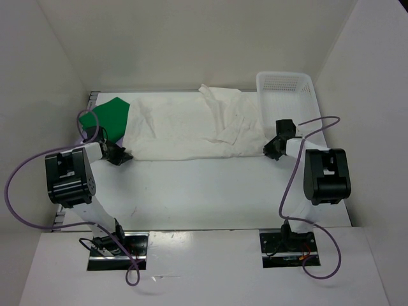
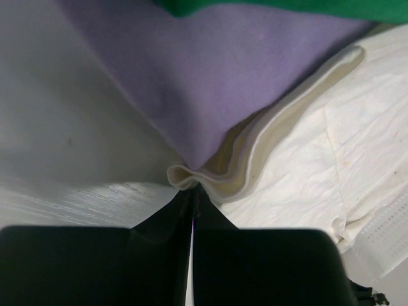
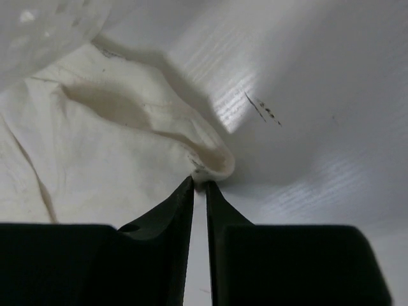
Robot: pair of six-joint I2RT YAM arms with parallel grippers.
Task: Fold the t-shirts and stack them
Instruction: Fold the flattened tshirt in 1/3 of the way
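Creamy white cloth t-shirt (image 1: 185,127) centre; bright green cloth t-shirt (image 1: 111,116) left, atop pale lavender cloth t-shirt (image 2: 210,76); white plastic mesh basket (image 1: 284,83) right-rear.

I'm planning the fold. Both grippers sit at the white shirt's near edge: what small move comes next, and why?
Probably close the right gripper fully on the white t-shirt: its jaws show a slit with the hem at their tips, while the left gripper looks shut on the cloth.
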